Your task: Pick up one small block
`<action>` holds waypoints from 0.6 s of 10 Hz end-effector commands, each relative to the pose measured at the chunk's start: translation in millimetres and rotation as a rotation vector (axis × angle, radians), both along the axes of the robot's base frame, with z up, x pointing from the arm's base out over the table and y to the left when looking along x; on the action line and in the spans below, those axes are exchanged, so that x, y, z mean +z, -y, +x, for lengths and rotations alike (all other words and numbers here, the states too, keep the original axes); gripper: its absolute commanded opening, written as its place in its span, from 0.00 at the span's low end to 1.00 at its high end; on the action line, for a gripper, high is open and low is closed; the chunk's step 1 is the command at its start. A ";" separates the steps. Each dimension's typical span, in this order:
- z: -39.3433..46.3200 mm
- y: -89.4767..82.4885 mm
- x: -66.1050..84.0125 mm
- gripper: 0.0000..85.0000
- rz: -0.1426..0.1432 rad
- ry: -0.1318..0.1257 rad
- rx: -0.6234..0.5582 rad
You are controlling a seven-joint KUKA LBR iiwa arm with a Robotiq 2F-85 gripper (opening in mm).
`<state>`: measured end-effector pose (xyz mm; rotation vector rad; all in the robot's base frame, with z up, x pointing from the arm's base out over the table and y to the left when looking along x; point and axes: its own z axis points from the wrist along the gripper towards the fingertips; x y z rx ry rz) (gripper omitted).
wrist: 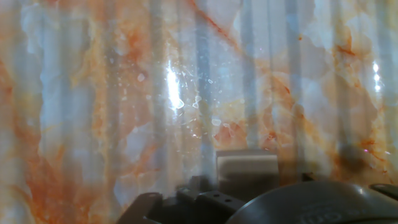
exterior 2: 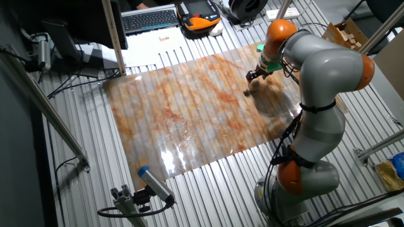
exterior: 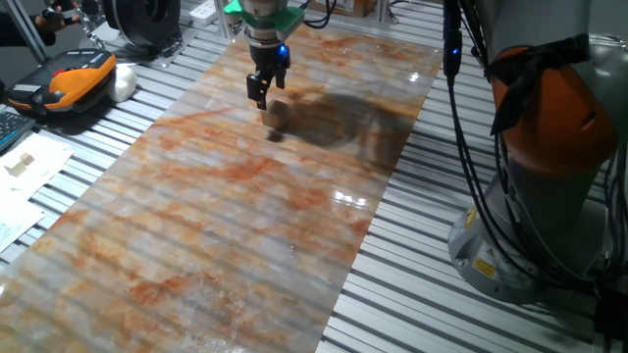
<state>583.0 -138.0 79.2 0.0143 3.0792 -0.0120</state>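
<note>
One small block (exterior: 276, 117) lies just below the end effector (exterior: 261, 98), grip state unclear.

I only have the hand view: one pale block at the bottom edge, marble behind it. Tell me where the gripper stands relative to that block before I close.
Observer: In one fixed view the gripper hangs just above the small block, not around it; the block lies on the marbled sheet.
Operator: Report the fingers.
Observer: They look apart, with nothing between them.
Operator: Name whatever sits nearest the sheet's edge.
Observer: An orange-and-black device lies off the sheet, on the slatted table, well away from the block.
</note>
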 end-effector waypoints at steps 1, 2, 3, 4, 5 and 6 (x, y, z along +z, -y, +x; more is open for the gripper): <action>0.2 -0.1 -1.2 0.80 0.000 -0.005 0.000; 0.1 -0.1 -2.0 0.80 -0.002 -0.008 -0.001; 0.2 -0.1 -2.0 0.80 -0.006 -0.008 -0.005; 0.5 -0.2 -2.2 0.80 -0.009 -0.007 -0.009; 0.8 -0.6 -3.5 0.80 -0.008 -0.008 -0.014; 0.6 -0.7 -6.1 1.00 -0.006 -0.008 -0.014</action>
